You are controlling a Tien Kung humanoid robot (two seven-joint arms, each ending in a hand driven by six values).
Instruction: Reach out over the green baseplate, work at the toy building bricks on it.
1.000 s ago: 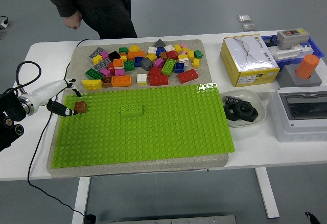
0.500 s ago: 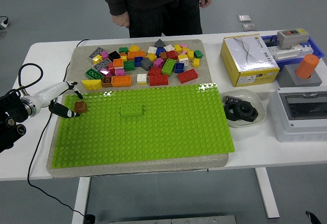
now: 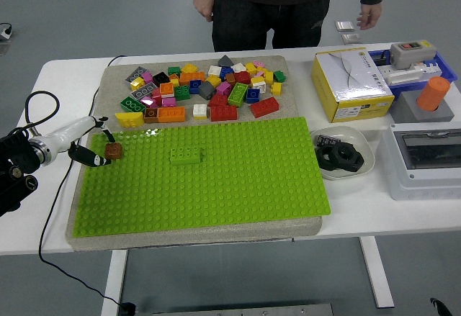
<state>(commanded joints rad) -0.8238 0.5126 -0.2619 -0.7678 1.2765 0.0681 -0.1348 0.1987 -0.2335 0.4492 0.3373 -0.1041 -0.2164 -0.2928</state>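
The green baseplate (image 3: 216,179) lies on a grey mat in the middle of the table. A small brown brick (image 3: 113,150) sits at its left edge, and a green brick (image 3: 186,156) stands further in. My left hand (image 3: 99,142) comes in from the left edge. Its white fingers (image 3: 78,126) are spread; one points over the mat above the brown brick, and a dark-tipped one lies just left of the brick, against its side or nearly so. Nothing is grasped. The right arm is out of view but for a dark fingertip at the bottom right corner.
A heap of loose coloured bricks (image 3: 205,89) covers the mat behind the plate. At the right stand a yellow box (image 3: 351,76), a white bowl with black parts (image 3: 341,155), a grey case (image 3: 425,161) and an orange cylinder (image 3: 432,93). A person (image 3: 274,6) stands at the far side.
The person has walked from the left to the right along the far side. My left hand drew back slightly to the left; the brown brick stayed in place.
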